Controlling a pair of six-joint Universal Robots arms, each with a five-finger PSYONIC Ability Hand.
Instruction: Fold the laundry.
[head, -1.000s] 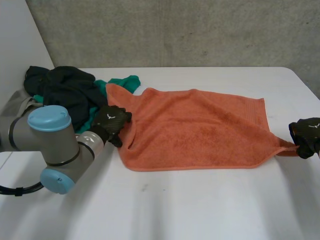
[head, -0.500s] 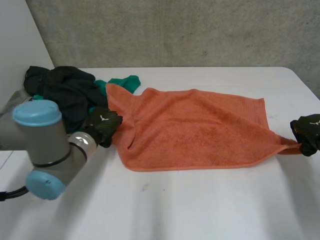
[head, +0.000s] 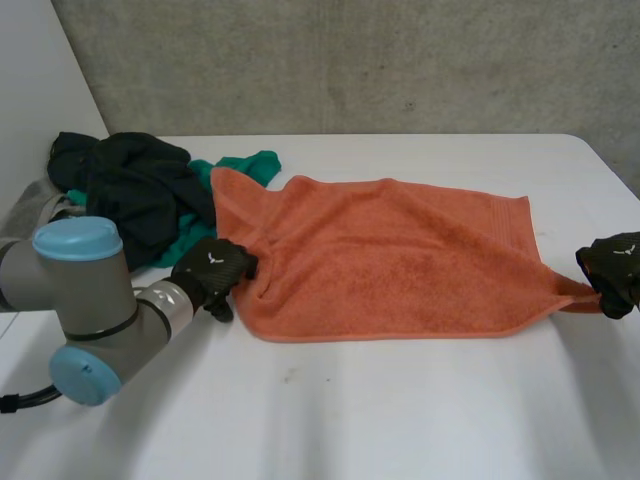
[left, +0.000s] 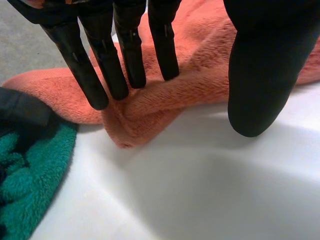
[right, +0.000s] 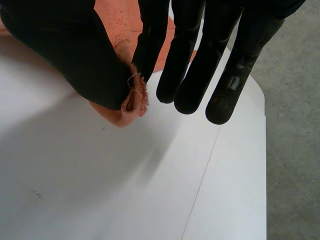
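My right hand (head: 612, 272) pinches the near right corner of the orange towel (head: 400, 260) between thumb and one straight finger, close to the right edge of the white table (head: 400, 410), and that corner is drawn out to a point. My left hand (head: 212, 272) sits at the towel's near left edge, fingers (left: 100, 65) straight, tips pressing on a raised fold, thumb standing apart, holding nothing. The towel lies spread across the middle of the table, its far left corner touching a green cloth (head: 245, 163) beside a heap of dark clothes (head: 130, 190).
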